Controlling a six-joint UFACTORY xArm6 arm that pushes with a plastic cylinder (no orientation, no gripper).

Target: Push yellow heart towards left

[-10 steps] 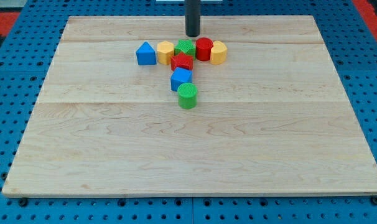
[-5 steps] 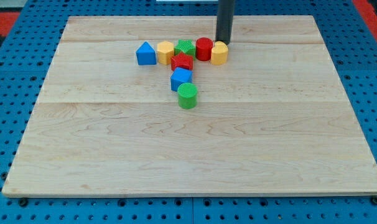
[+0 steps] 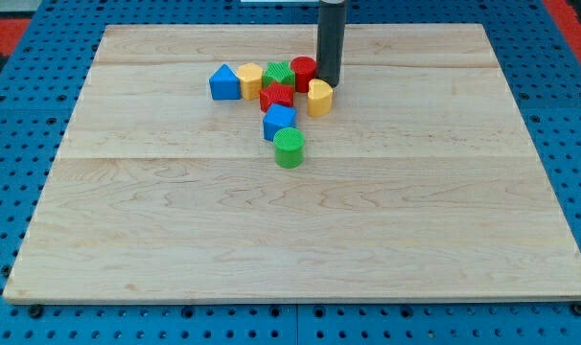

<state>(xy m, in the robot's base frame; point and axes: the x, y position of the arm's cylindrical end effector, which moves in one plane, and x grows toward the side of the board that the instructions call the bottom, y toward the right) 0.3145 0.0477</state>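
The yellow heart (image 3: 318, 98) lies near the view's top centre, just right of the red star (image 3: 276, 96). My tip (image 3: 328, 83) stands at the heart's upper right edge, touching it or nearly so, and just right of the red cylinder (image 3: 303, 72). The rod rises from there to the view's top edge.
A cluster sits left of the heart: a blue triangle (image 3: 224, 82), a yellow hexagon (image 3: 251, 80), a green block (image 3: 278, 73), a blue block (image 3: 279, 122) and a green cylinder (image 3: 290, 149). All rest on the wooden board (image 3: 290, 240).
My tip swung right around the cluster, then came down and left. The yellow heart moved down and left beside the red star. The red cylinder and yellow hexagon shifted slightly left.
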